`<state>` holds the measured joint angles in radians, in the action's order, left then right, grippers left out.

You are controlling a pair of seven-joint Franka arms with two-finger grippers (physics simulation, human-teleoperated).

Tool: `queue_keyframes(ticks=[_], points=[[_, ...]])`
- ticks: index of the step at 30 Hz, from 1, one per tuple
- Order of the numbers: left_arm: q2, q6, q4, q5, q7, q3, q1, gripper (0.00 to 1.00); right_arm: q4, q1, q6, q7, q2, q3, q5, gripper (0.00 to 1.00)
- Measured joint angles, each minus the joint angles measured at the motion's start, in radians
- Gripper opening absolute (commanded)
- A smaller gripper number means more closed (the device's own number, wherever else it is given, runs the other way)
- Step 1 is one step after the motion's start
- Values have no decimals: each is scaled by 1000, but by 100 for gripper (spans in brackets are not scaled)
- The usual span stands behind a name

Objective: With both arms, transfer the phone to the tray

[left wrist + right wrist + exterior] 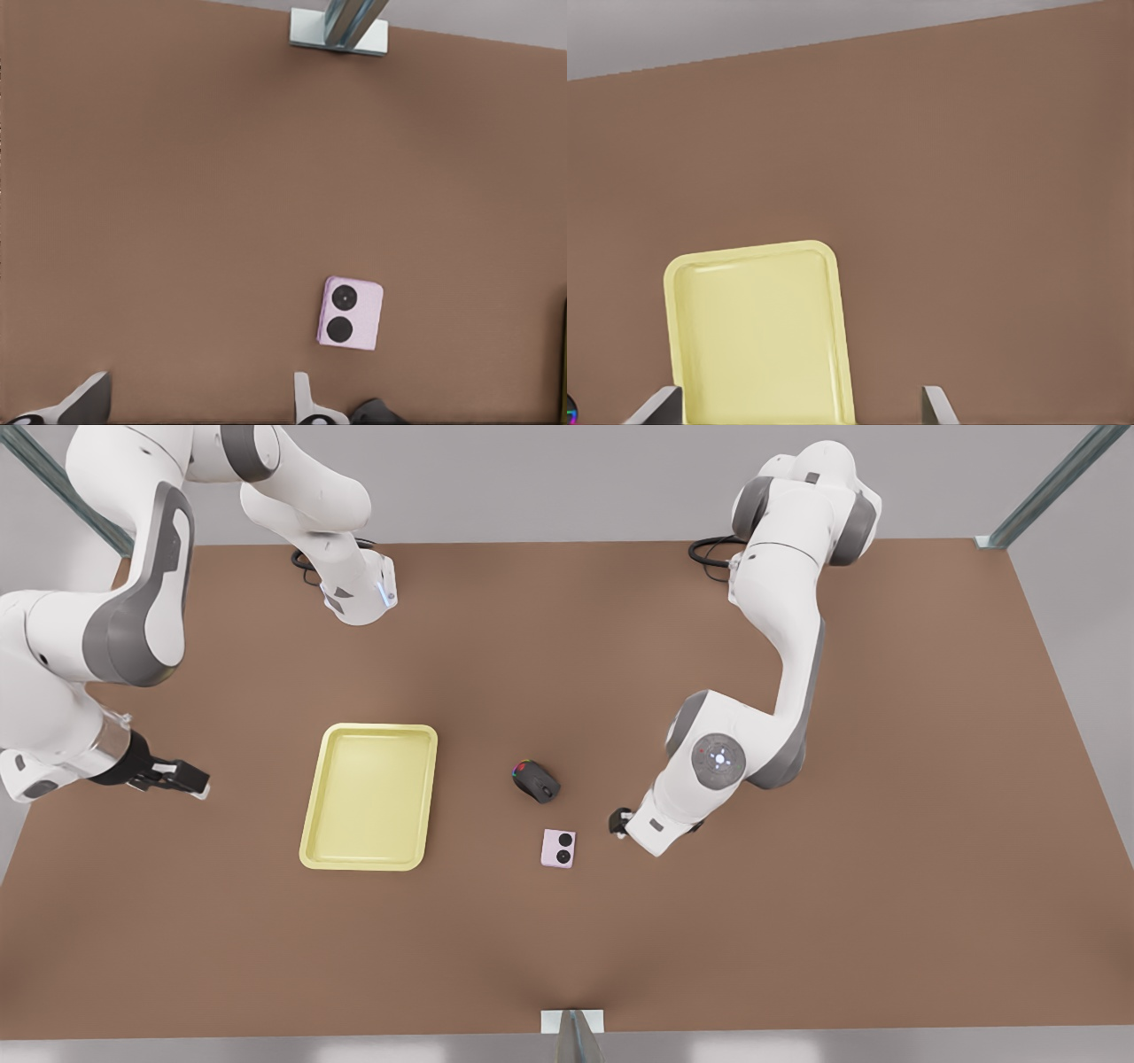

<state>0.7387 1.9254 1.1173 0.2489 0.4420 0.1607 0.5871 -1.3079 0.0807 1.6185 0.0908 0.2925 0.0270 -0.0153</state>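
My left gripper (pixel 618 821) hangs well above the brown table (pixel 797 921), just beside the phone (pixel 558 848) on the front view's right. It does not touch the phone, and its fingers (pixel 89 400) are spread wide with nothing between them. The phone lies flat with its two black circles facing up, well apart from the tray (pixel 370 795).

A dark mouse (pixel 536 781) with coloured lights sits near the phone, a little farther back and toward the tray. It lies off the straight line from the phone to the tray's near corner.

My right gripper (pixel 190 782) waits on the tray's other side, at the front view's left. It is near the rim but clear of it, with its fingers (pixel 937 403) spread apart and holding nothing.
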Motion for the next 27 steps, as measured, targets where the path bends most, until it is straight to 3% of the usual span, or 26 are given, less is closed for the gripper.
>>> queue_keyframes(ticks=[3,9,14,15,20,22,27], points=[[-6,-31,-1,0,7,7,0,100,-5,-118,0,-11,48,11,-8,100],[-122,-202,-11,3,-20,169,-95,100,50,-463,57,-14,239,2,11,100],[-230,-356,-10,-9,-91,248,-109,100,88,-622,171,79,382,-4,25,100],[-256,-380,-6,-18,-105,216,-138,100,90,-630,199,107,405,-1,26,100],[-411,-413,173,-164,-162,-221,-445,100,240,-683,344,259,606,13,29,100],[-417,-406,211,-217,-180,-277,-481,100,306,-701,389,320,675,21,30,100],[-385,-384,218,-323,-219,-296,-490,100,366,-705,493,469,778,13,29,100]])
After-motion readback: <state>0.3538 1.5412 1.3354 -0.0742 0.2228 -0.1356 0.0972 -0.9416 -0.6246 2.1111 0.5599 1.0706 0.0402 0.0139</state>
